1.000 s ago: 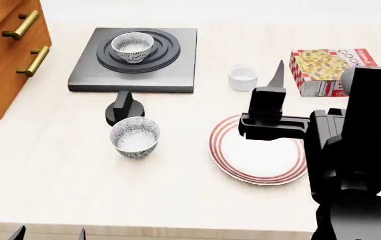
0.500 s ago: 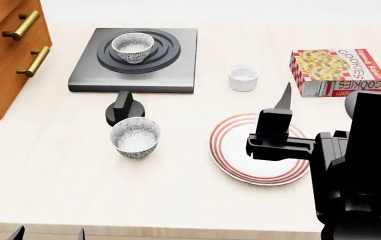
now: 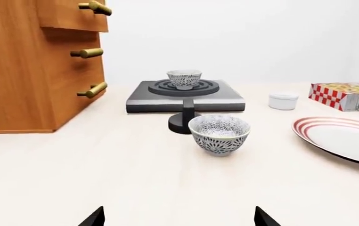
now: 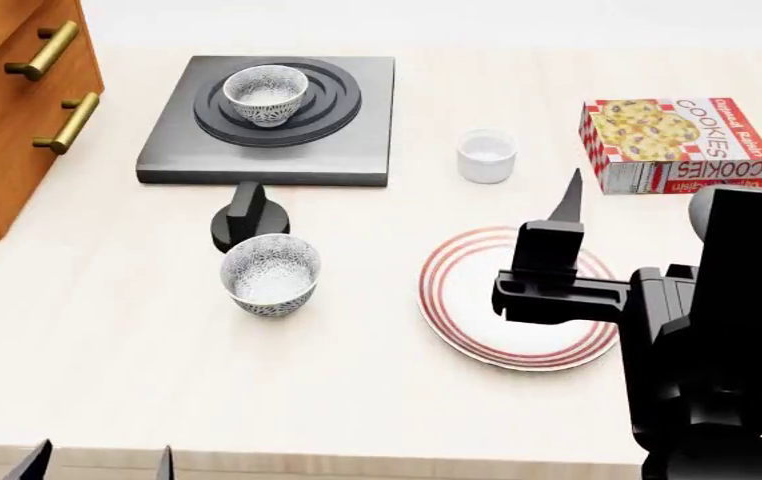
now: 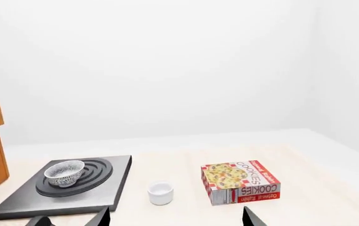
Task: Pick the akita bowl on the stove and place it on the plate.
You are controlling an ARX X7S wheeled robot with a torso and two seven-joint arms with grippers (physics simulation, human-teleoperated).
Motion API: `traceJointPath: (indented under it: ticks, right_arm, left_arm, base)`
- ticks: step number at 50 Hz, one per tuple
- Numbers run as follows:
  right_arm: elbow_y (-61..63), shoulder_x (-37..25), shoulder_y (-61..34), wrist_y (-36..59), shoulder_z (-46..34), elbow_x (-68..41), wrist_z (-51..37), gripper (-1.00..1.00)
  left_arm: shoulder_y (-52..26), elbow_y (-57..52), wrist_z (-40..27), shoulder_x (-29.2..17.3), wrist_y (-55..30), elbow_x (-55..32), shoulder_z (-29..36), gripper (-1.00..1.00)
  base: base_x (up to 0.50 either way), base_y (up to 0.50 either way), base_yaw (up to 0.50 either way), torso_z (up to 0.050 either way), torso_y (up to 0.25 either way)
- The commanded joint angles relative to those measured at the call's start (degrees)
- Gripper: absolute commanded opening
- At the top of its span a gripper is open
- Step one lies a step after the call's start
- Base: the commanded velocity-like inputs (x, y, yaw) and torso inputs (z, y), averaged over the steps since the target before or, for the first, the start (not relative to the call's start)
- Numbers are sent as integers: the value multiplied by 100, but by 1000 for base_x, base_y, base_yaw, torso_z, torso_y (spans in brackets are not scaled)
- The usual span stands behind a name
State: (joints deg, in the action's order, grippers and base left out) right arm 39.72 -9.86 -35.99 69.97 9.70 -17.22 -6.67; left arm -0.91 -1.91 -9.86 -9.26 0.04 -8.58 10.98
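The akita bowl (image 4: 265, 93) (image 3: 184, 78) (image 5: 64, 173) stands upright in the burner rings of the stove (image 4: 354, 140) (image 3: 230, 96) (image 5: 16, 200) at the far left. The red-ringed plate (image 4: 468, 300) (image 3: 349, 136) lies near right with nothing on it. Above the plate hangs my right gripper (image 4: 568, 205) (image 5: 176, 217), open and holding nothing, far from the bowl. At the near table edge my left gripper (image 4: 101, 465) (image 3: 179, 219) is open too, its tips wide apart.
A second patterned bowl (image 4: 270, 273) (image 3: 219, 134) sits in front of the stove's black knob (image 4: 248, 215). A small white cup (image 4: 487, 156) (image 5: 160, 193) and a cookies box (image 4: 675, 143) (image 5: 239, 182) stand at the far right. A wooden drawer cabinet (image 4: 8, 110) (image 3: 28, 70) borders the left.
My right arm has drawn back toward me and slightly right, over the plate, uncovering the cookies box; it has hardly moved in the last half second. Bowls unmoved.
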Motion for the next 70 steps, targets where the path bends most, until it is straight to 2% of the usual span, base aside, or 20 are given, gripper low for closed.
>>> traceJointPath:
  ticks: [1,2,7,9,15,21,29,37,43,70]
  right_arm:
    - [-18,-9,14,-40,10,-44,-24,100]
    - [-37,-13,36,-82,8,-41,-18,100]
    - [-17,-18,18,-51,6,-63,-40,100]
    - [36,-15,-14,24,14,-80,-66,100]
    - [1,-26,15,-38,11,-97,-66,100]
    - [30,-36,11,-22,16,-132,-74,100]
    - [10,-53,22,-53,5,-154,-90,100]
    - [-6,-65,12,-48,0,-177,-120,100]
    - [-28,-56,42,-135,31,-209,-107,100]
    - [-20,-60,41,-114,84,-311,-211,100]
  left_arm:
    - [-191,-569,-75,-109,-613,-56,76,100]
    - [-321,-892,-87,-79,-1131,-380,-25,100]
    - [-713,-1548,-207,-130,-1917,-525,7,100]
    - [-1085,-1751,-295,-116,-2468,-645,-8,100]
    - [-2008,-1659,-469,-51,-3212,-649,29,100]
    - [-2728,-897,-607,117,-3513,-631,-5,100]
    - [-3666,-18,-564,154,-3544,-463,183,100]
    - [-4084,537,-607,241,-3621,-553,77,100]
    - [-4164,762,-649,242,-3551,-569,42,100]
    - [-4258,528,-697,140,-3682,-731,116,100]
  base:
    - [0,0,0,0,0]
    - [0,0,0,0,0]
    - [0,0,0,0,0]
    - [0,0,0,0,0]
    - [0,0,0,0,0]
    - [0,0,0,0,0]
    - [0,0,0,0,0]
    - [0,0,0,0,0]
    - [0,0,0,0,0]
    - [0,-88,0,0,0]
